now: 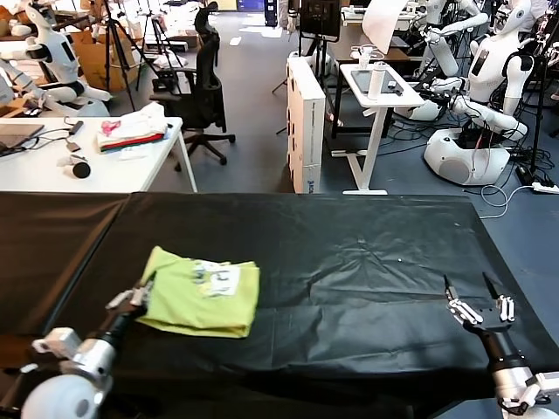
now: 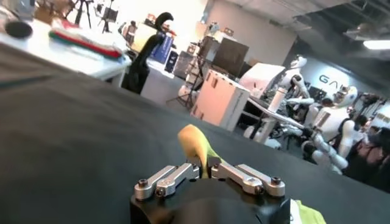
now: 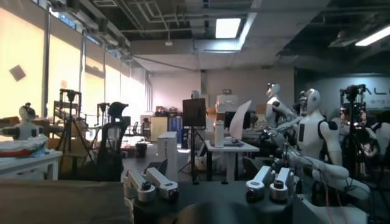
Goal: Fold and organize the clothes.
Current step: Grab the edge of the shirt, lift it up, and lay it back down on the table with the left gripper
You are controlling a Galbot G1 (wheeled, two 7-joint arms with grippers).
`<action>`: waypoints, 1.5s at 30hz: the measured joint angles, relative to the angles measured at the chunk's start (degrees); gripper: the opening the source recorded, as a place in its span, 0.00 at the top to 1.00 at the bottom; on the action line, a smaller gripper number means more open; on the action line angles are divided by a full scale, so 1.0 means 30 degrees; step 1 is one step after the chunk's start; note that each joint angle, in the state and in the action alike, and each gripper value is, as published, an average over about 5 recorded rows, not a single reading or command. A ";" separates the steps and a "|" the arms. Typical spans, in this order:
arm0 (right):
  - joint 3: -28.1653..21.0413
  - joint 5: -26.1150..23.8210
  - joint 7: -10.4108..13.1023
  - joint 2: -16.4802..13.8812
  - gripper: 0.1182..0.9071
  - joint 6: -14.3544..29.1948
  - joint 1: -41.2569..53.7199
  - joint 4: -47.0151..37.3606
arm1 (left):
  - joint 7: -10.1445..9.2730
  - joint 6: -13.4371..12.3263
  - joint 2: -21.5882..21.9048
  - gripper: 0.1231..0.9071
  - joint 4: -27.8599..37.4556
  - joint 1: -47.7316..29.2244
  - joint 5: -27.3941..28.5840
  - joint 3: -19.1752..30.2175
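A: Shirt first. Where is it?

B: It lies on the black table, over on the robot's left side. It is lime-yellow and already folded into a small, thick square. A little white print shows on top.

A: What is the left gripper doing?

B: It sits at the shirt's left edge. Its fingers are pinched tight on a bit of the yellow cloth. From the left wrist camera you can see a yellow tip poking up between them.

A: And the right gripper?

B: It waits far away near the table's right edge. Its fingers are spread wide and hold nothing.

A: So how should the left one do its job well?

B: I think it should move slowly and keep its pinch. If it pulls fast, the layers might slide apart. It should lift low, so the fold stays flat and neat.

A: Anything to watch for?

B: The table cover could wrinkle if the gripper drags on it.
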 joint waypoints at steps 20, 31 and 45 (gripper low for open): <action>-0.0541 -0.0570 0.0097 0.0473 0.00 -0.0085 0.0021 0.0012 | -0.2546 0.2391 0.0686 0.90 -0.2915 -0.0424 0.0500 -0.0208; -0.0527 -0.1614 0.0385 0.0699 0.00 -0.1193 -0.0422 0.0654 | -0.4557 0.3293 -0.4067 0.90 -0.1053 -0.4287 0.0563 0.7858; -0.2797 -0.0460 0.0965 -0.0688 0.00 -0.9306 0.1401 0.2872 | -0.4202 0.3414 -0.7592 0.84 0.2621 -0.7066 0.1047 1.1403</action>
